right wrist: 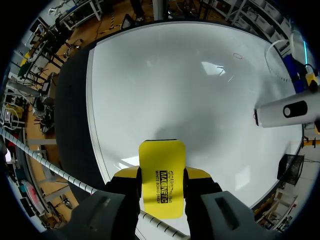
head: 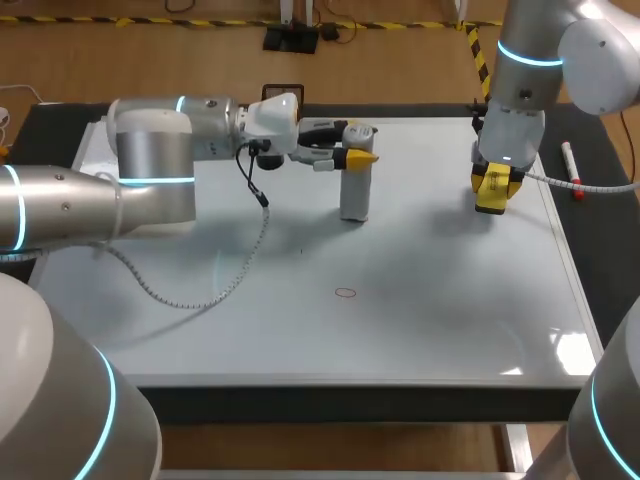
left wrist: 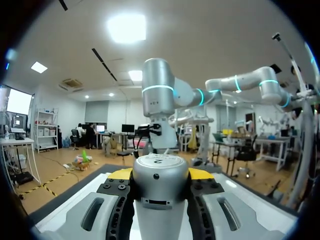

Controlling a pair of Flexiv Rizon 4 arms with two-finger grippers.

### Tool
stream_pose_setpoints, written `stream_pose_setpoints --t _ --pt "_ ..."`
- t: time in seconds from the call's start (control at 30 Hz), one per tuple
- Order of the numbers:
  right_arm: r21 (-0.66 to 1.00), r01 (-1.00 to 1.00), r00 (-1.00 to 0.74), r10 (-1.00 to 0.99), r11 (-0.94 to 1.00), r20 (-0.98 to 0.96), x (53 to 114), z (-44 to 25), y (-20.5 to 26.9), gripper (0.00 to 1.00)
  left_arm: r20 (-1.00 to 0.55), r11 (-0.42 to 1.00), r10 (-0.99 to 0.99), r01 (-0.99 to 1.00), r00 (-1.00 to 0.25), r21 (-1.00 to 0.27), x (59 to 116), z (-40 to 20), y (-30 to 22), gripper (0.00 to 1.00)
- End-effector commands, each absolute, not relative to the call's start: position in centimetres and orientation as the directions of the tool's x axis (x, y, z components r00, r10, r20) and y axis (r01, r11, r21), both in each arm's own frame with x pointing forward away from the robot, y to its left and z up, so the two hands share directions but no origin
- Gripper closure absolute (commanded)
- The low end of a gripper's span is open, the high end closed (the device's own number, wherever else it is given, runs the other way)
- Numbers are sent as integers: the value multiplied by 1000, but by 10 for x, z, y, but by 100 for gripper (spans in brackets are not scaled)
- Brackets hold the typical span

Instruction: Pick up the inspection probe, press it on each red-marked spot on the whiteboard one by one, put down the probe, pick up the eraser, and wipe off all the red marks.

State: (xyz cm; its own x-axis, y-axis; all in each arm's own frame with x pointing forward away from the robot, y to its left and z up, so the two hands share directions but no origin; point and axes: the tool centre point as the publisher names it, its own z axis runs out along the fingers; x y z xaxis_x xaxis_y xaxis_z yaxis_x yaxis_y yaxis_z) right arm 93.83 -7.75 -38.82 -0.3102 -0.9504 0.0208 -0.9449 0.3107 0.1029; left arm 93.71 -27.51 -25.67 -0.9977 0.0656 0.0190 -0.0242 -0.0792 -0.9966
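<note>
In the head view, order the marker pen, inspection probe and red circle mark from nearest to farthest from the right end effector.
1. Marker pen, to its right.
2. Inspection probe, to its left.
3. Red circle mark, left, toward the camera.

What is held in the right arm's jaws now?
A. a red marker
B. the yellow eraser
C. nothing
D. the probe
B: the eraser sits clamped between the right jaws, which touch it from both sides.
</note>
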Motion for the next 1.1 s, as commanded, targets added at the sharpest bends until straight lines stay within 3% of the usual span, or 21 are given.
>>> stream_pose_setpoints --t 0.03,0.77,1.1 --pt "102 -946 -308 -951 309 24 939 -388 -78 100 21 -86 68 -27 -997 -996 938 -260 -276 100" --pt "102 -946 -308 -951 309 24 939 -388 -78 100 16 -83 61 -21 -998 -996 936 -262 -275 100" --pt "102 -946 -308 -951 309 24 939 -388 -78 100 -2 -89 48 -2 -999 -996 941 -235 -269 100"
